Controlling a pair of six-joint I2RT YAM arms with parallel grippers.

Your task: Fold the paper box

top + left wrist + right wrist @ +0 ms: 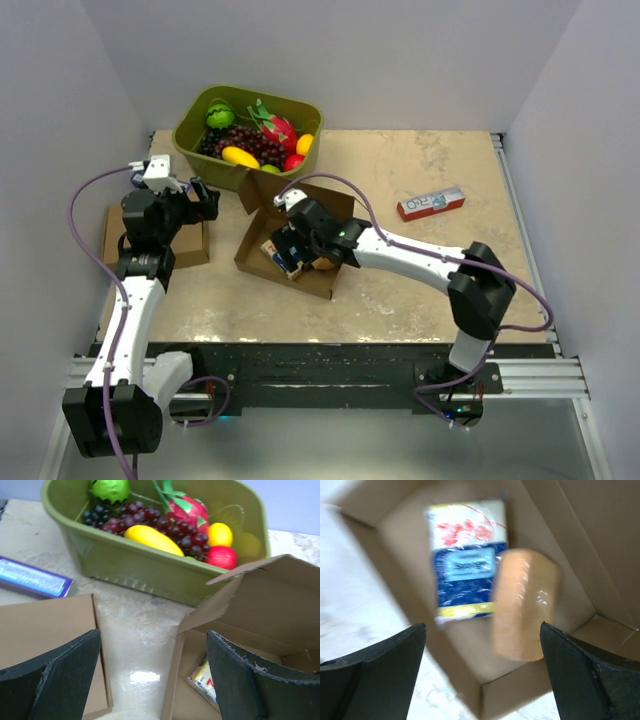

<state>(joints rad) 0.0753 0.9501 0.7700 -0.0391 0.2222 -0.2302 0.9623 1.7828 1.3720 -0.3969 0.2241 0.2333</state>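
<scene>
The paper box (255, 242) stands in the middle of the table with its hinged lid (270, 600) raised at the back. Inside lie a blue, yellow and white packet (467, 565) and a tan wrapped loaf-like item (525, 610). My right gripper (291, 250) hovers over the box's near corner (490, 690), open, with nothing between its fingers (592, 680). My left gripper (205, 200) is open too, over bare table between the paper box and a second cardboard box, and holds nothing.
A flat brown cardboard box (150, 240) lies at the left under my left arm. The green tub (190, 135) of fruit stands just behind the paper box. A red packet (430, 203) lies at the right. A purple-blue packet (32, 577) sits beside the flat box.
</scene>
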